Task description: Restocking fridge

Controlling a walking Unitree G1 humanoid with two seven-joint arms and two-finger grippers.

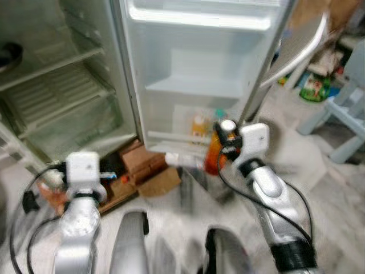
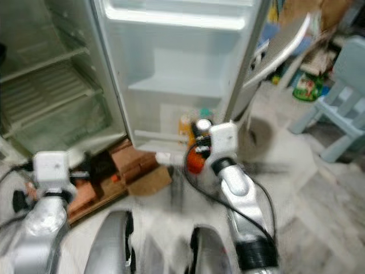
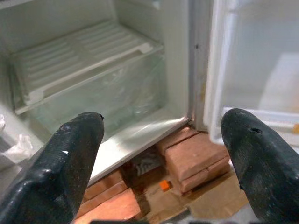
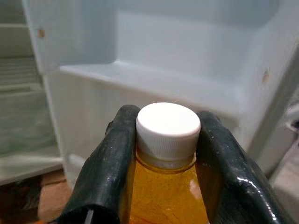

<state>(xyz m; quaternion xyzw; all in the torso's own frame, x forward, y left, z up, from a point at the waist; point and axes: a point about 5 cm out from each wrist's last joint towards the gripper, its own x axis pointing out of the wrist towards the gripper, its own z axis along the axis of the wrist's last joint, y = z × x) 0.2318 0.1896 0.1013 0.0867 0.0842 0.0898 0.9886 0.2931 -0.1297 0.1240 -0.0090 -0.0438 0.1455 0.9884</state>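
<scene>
the right silver arm rises from the lower right and bends forward toward the open white fridge door (image 1: 194, 74), ending in the right gripper (image 4: 163, 154), whose two black fingers (image 4: 105, 172) are clamped on either side of the neck of a clear plastic bottle of orange liquid with a white screw cap (image 4: 167, 128). the bottle is held upright, just in front of the lower edge of the door, below the door's middle white shelf (image 1: 191, 87); the eye views are blurred there, so whether it touches the door's bottom rack cannot be told. small yellow and teal-topped items (image 1: 199, 123) already sit in that bottom rack of the door. the left silver arm reaches up from the lower left, its white wrist block level, and the left gripper (image 3: 163, 154) points at the lower corner of the fridge body, with its black fingers (image 3: 70, 158) spread wide and nothing between them. ahead of it lie the fridge's ribbed white shelf (image 3: 79, 60) and a clear crisper drawer (image 3: 112, 98) beneath it. under the fridge's bottom edge, reddish-brown bricks (image 3: 196, 158) rest on flattened brown cardboard (image 1: 159, 181) on the pale floor. a light blue plastic chair (image 1: 342, 108) stands well apart at the right edge.
</scene>
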